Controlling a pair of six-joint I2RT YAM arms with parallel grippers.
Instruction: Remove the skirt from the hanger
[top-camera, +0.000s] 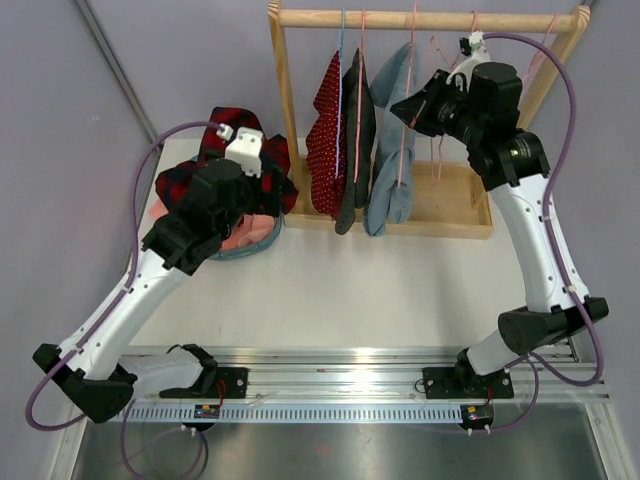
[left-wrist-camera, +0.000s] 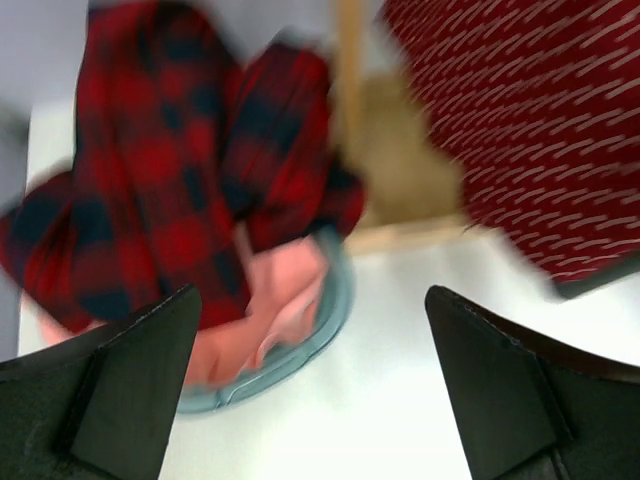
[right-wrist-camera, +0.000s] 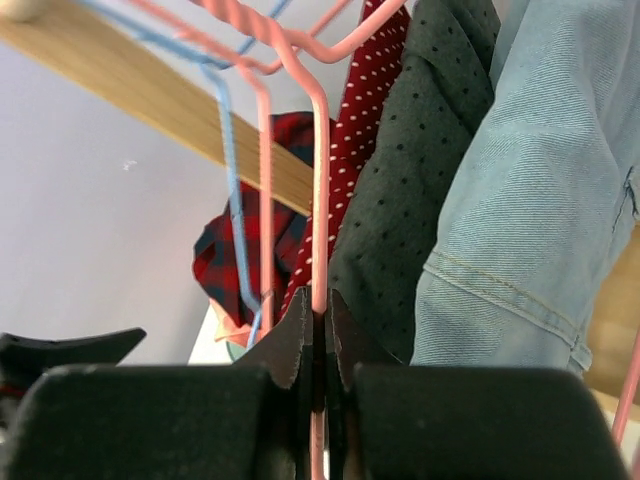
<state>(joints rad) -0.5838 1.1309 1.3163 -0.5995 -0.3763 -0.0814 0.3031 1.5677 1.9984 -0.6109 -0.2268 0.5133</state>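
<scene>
even bright light; left wrist view motion-blurred.

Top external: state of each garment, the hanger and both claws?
left claw, open, over plaid garment.
right claw, shut on pink hanger.
plaid garment, heaped on table, off rack.
pink hanger, gripped at its wire.
red patterned garment, hanging on rack.
dark dotted garment, hanging.
denim garment, hanging.

One wooden rack (top-camera: 310, 18) holds three hung pieces: a red garment (top-camera: 325, 140), a dark dotted garment (top-camera: 358, 120) and a denim garment (top-camera: 392, 170), with one blue hanger (right-wrist-camera: 226, 150) and at least three pink hangers (right-wrist-camera: 320, 180); two more, a plaid garment (left-wrist-camera: 150, 180) and a pink garment (left-wrist-camera: 290, 300), lie heaped.
</scene>
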